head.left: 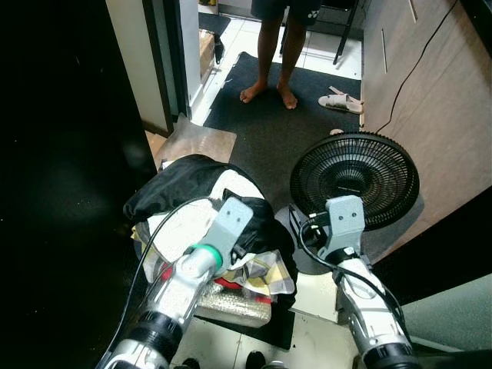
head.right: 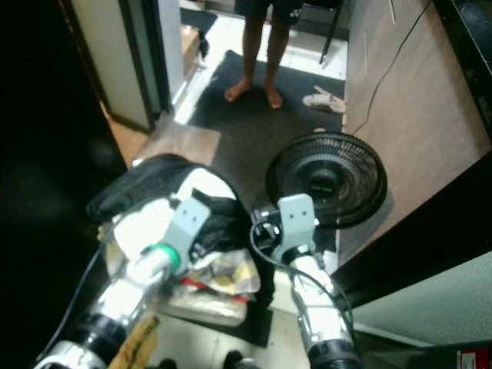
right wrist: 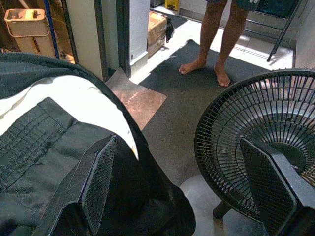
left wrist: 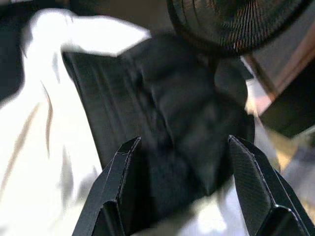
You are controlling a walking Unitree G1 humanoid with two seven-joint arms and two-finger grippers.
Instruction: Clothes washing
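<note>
Black ribbed fabric is lying uppermost on the heaped pile of mixed clothes (head.left: 201, 201), which is sitting on the floor at roughly eight o'clock from the black round-caged floor fan (head.left: 355, 178). The left gripper (left wrist: 182, 184) is hovering right over that dark garment (left wrist: 167, 128) with its two black fingers spread wide, holding nothing; the cloth is bunching between and just beyond the fingertips, with a white garment (left wrist: 44, 123) spreading beside it. To do this pick well, I judge the gripper should be sinking into the raised fold, not the flat ribbed band, and closing on a thick bunch so the piece comes away alone instead of dragging the white layer with it.

The right gripper (right wrist: 182, 187) is also open and empty, hanging between the pile's edge and the fan, the fan cage lying at about two o'clock from it. Keeping that arm away from the cage seems wise.

At twelve o'clock, well apart on the dark mat (head.left: 269, 123), a barefoot person (head.left: 269, 84) is standing near a pale sandal (head.left: 342, 101).
</note>
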